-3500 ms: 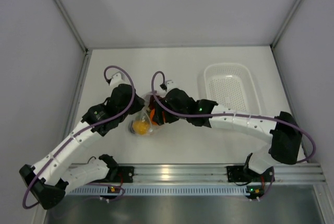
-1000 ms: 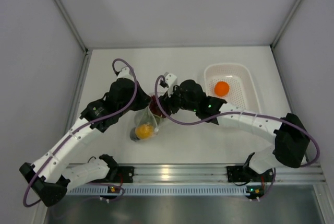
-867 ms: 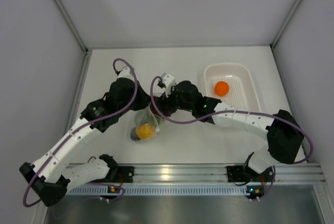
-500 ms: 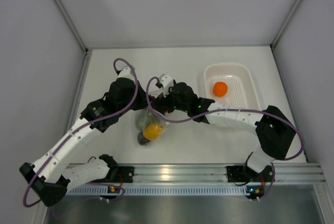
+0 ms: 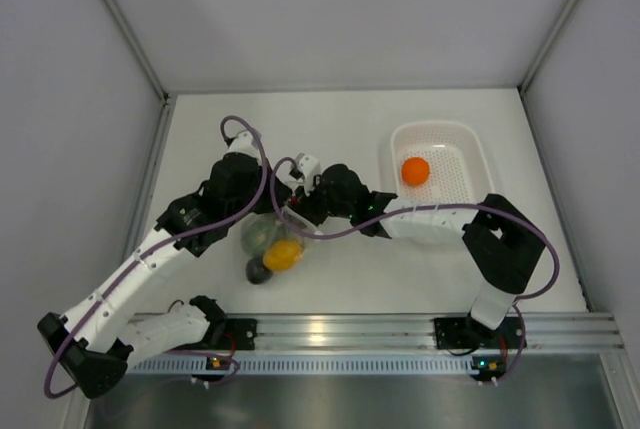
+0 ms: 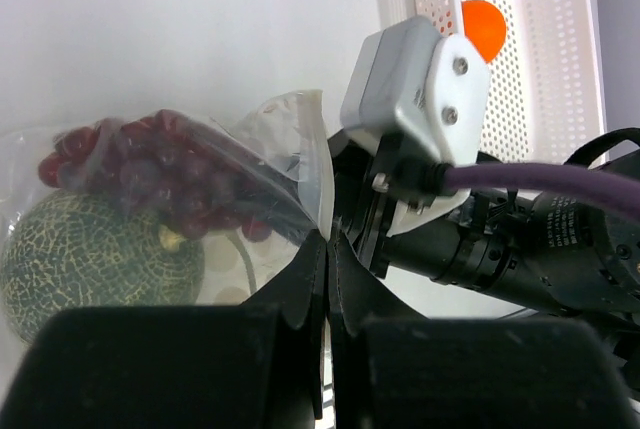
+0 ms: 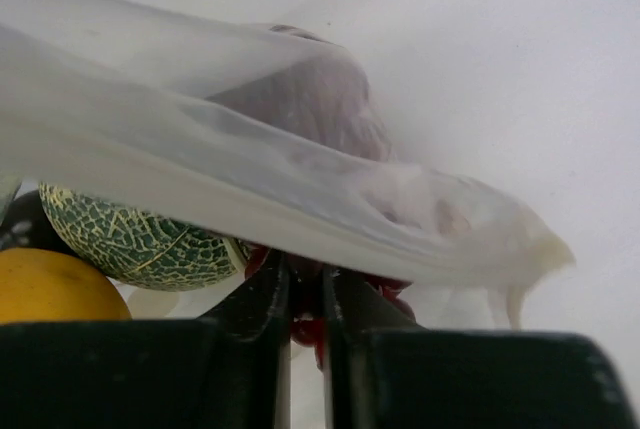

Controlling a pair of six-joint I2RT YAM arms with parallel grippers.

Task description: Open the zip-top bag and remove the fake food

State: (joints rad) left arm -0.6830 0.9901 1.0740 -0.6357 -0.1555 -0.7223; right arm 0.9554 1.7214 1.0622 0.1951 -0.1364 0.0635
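The clear zip-top bag point(image 5: 266, 232) lies between both arms, its mouth toward the right arm. My left gripper point(image 6: 328, 239) is shut on the bag's upper edge point(image 6: 312, 164). Inside the bag I see the dark red grape bunch point(image 6: 165, 174) and the green melon point(image 6: 95, 264). My right gripper point(image 7: 305, 284) reaches in under the plastic point(image 7: 300, 189) and is shut on the grapes point(image 7: 305, 327). The melon point(image 7: 140, 234) and a yellow lemon point(image 7: 50, 289) sit to its left. In the top view the lemon point(image 5: 283, 254) and a small dark fruit point(image 5: 258, 271) show at the bag's near end.
A white perforated basket point(image 5: 470, 164) stands at the right with the orange point(image 5: 415, 170) in it. The right arm's wrist camera housing point(image 6: 415, 84) sits close beside the left fingers. Cables loop above both wrists.
The orange went from the bag into the basket. The right gripper then came back left into the bag's mouth, opened wide and closed on the grapes. The bag's fruits shifted toward the near edge.
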